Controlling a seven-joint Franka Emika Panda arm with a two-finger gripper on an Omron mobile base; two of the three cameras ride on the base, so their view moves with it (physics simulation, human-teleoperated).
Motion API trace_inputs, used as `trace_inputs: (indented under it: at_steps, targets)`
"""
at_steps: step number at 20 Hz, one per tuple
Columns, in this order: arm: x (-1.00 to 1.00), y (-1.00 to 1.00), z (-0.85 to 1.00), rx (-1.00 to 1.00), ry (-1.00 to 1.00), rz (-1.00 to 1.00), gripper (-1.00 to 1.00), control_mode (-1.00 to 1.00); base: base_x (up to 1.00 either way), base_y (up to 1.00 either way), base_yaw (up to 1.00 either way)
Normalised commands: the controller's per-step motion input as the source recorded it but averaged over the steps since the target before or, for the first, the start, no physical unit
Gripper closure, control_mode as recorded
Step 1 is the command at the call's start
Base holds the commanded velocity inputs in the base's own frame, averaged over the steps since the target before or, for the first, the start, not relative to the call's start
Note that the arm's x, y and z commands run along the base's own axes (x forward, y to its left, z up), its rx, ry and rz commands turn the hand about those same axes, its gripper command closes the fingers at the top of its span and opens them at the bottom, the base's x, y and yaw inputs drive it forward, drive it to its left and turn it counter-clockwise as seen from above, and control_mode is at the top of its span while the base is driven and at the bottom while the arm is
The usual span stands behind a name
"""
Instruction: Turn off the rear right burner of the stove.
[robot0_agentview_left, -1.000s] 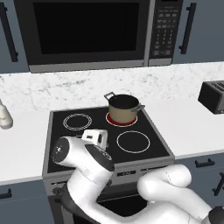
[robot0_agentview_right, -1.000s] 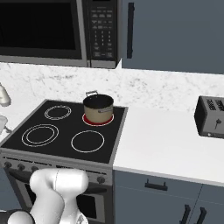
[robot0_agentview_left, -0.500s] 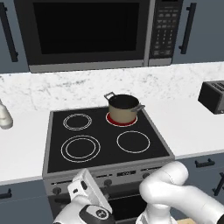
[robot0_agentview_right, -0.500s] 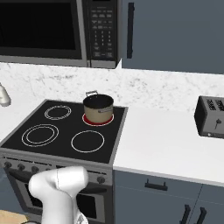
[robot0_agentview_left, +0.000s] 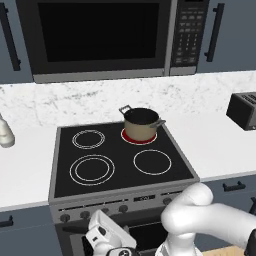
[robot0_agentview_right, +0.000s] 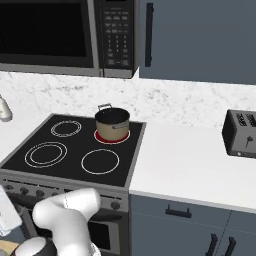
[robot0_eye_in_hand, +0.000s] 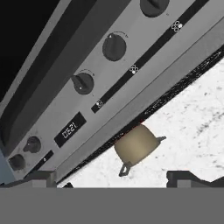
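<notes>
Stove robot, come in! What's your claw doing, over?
Claw open, low before the stove front, touching no knob. Rear right burner glowing red under the tan pot. Nothing blocking the knobs.

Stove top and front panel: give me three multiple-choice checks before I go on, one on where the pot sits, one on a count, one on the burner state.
1. Where does the tan pot stand?
A. on the rear right burner
B. on the front left ring
C. on the counter by the toaster

2. How many white-outlined ring burners, not glowing, show on the stove?
A. one
B. three
C. five

3. What state is the rear right burner in?
A. dark
B. glowing red
C. hidden under a lid

Answers:
1 A, the pot sits at the glass's back right.
2 B, two rings on the left and one at the front right.
3 B, a red rim shows around the pot's base.
</notes>
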Motion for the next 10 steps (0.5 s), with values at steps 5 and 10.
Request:
trace_inputs:
  at_steps: [5,10]
  targets:
    - [0.42,0.53,-0.40,0.00,-0.16,0.00,-1.00,-1.00,0.00,0.00,0.00]
    - [0.26,0.26,-0.33,0.00,-0.14,0.00,-1.00,-1.00,0.00,0.00,0.00]
